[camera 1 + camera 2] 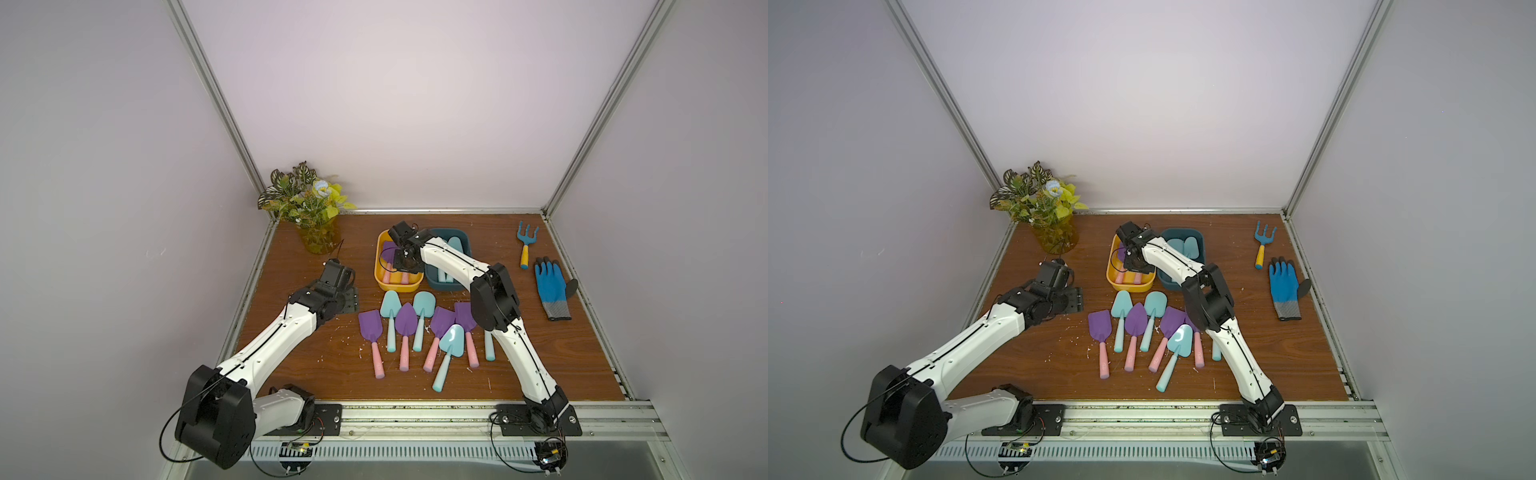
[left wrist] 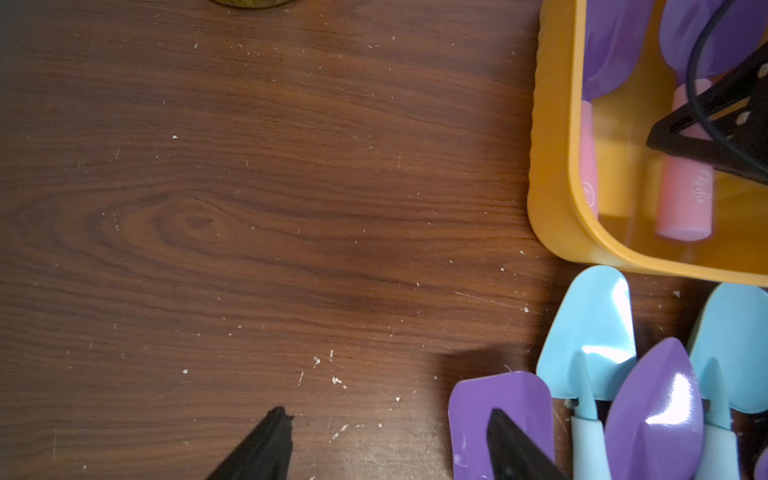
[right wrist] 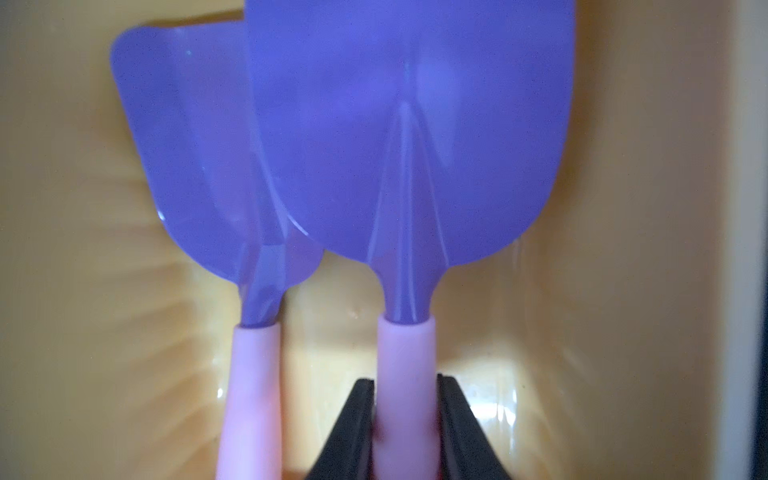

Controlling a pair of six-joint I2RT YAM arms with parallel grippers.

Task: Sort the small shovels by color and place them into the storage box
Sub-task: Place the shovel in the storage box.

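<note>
My right gripper [image 3: 406, 382] is shut on the pink handle of a purple shovel [image 3: 407, 145] and holds it inside the yellow storage box [image 1: 384, 282]. A second purple shovel [image 3: 187, 145] lies beside it in that box. The dark blue storage box [image 1: 465, 245] next to it holds light-blue shovels [image 1: 453, 245]. Several purple and light-blue shovels [image 1: 415, 328] lie loose on the table in front of the boxes. My left gripper [image 2: 388, 413] hangs open over bare wood, left of the pile. One of its fingers sits above the square purple blade [image 2: 498, 399].
A blue rake with a yellow handle [image 1: 527, 243] and a blue work glove [image 1: 550, 286] lie at the far right. A plant in a yellow vase [image 1: 309, 212] stands in the back left corner. Walls close in three sides of the wooden table [image 1: 316, 365].
</note>
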